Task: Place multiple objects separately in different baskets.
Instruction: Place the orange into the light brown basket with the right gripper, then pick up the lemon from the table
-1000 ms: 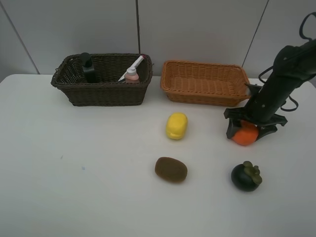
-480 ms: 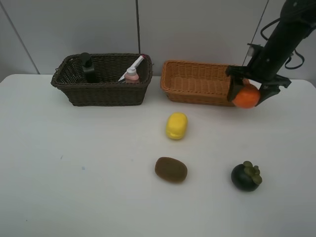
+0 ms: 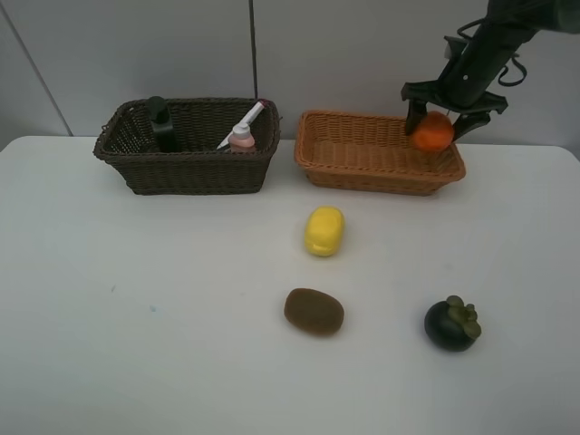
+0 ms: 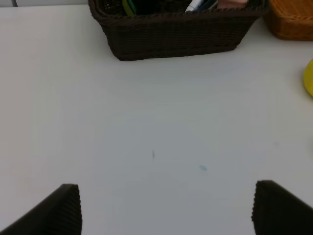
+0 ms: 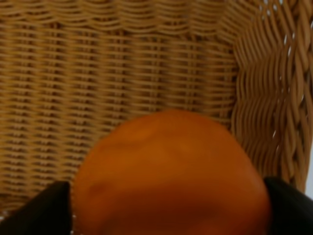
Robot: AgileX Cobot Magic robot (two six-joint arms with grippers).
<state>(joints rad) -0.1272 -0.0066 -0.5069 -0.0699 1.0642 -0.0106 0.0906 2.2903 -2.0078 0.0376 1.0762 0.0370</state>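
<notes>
Orange (image 3: 433,131): in the air between the fingers of the right hand, over the right end of the tan basket.
Right hand (image 3: 442,125): clamped on the orange. In the right wrist view a dark finger lies against each side of the fruit, with light wicker weave behind it.
Left hand (image 4: 166,215): fingers wide apart with nothing between them, over bare table in front of the dark basket.
Tan basket (image 3: 362,177): at the back of the table (image 3: 136,317), to the right of the dark basket and apart from it.
Dark basket (image 3: 195,172): at the back left. It holds the green pump bottle (image 3: 161,122) at its left end, the white-pink marker (image 3: 245,120) leaning toward its back right corner, and the pink white-capped bottle (image 3: 242,138) just beside the marker.
Lemon (image 3: 324,230): on the table in front of the tan basket's left end.
Kiwi (image 3: 314,311): on the table, nearer the front edge than the lemon and near it.
Mangosteen (image 3: 452,324): on the table at the front right, well apart from the kiwi, leafy cap turned up.
</notes>
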